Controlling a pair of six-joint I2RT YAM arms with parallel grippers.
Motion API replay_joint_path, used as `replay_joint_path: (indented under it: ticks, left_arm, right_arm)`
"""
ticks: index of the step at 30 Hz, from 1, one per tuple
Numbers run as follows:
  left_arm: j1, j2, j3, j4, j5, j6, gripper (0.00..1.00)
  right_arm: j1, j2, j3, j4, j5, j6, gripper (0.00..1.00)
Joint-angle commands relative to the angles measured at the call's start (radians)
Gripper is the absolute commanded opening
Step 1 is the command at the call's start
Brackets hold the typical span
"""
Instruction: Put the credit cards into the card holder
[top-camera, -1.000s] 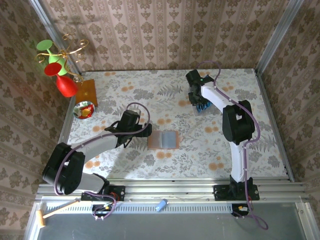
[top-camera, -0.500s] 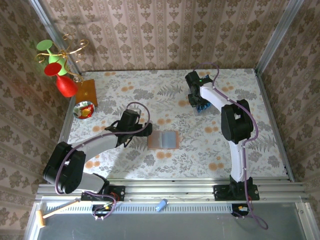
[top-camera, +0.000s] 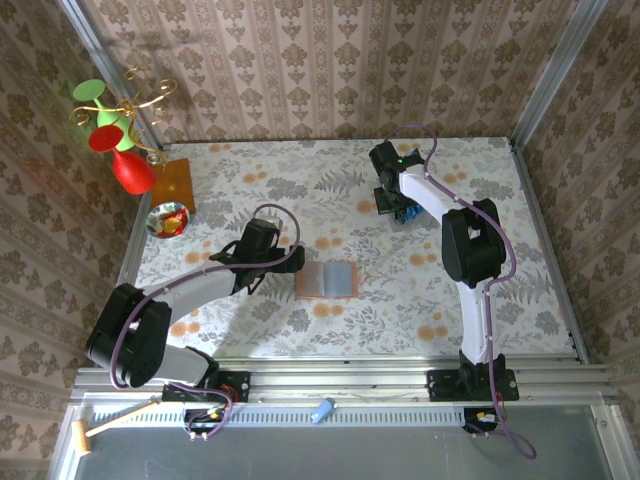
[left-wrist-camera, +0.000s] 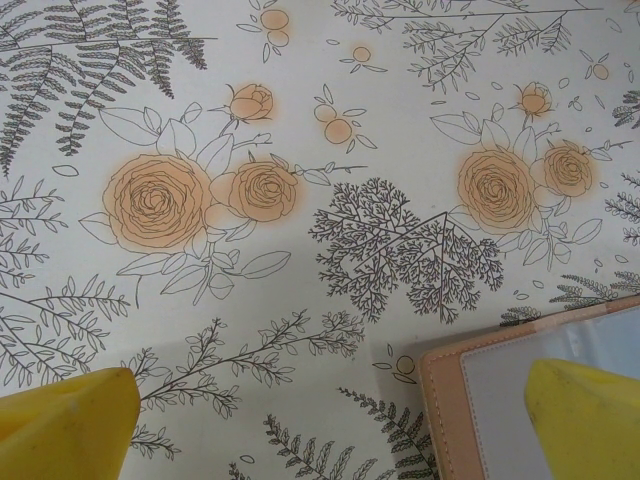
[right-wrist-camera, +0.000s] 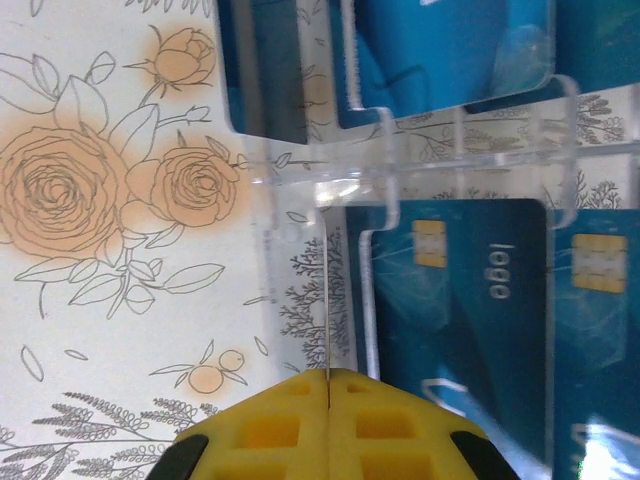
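From above, the card holder (top-camera: 327, 280) lay open at mid-frame, the credit cards (top-camera: 405, 214) up and right of it. The left wrist view had the left gripper (left-wrist-camera: 325, 425) spread wide, the holder's corner at lower right. In the right wrist view the right gripper (right-wrist-camera: 328, 405) was pressed together at the bottom edge, perhaps on a thin edge-on card, below the clear rack (right-wrist-camera: 400, 165).

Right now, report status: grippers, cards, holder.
Left gripper open at open card holder. Right gripper shut at clear rack with credit cards; grip on a card unclear. Nothing between rack and holder.
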Motion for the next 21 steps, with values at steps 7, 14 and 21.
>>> replay_joint_path:
  ticks: [7,14,21]
  left_arm:
    - [0.008,-0.004,0.033,-0.021,0.006,0.013,1.0]
    - [0.008,-0.012,0.039,-0.047,0.0,0.019,1.0]
    - [0.008,-0.041,0.026,-0.07,-0.002,0.028,1.0]
  right_arm:
    - [-0.003,-0.069,0.051,-0.064,-0.115,-0.007,0.0]
    - [-0.003,-0.18,0.027,-0.051,-0.225,0.033,0.0]
    - [0.012,-0.366,-0.183,0.098,-0.415,0.168,0.0]
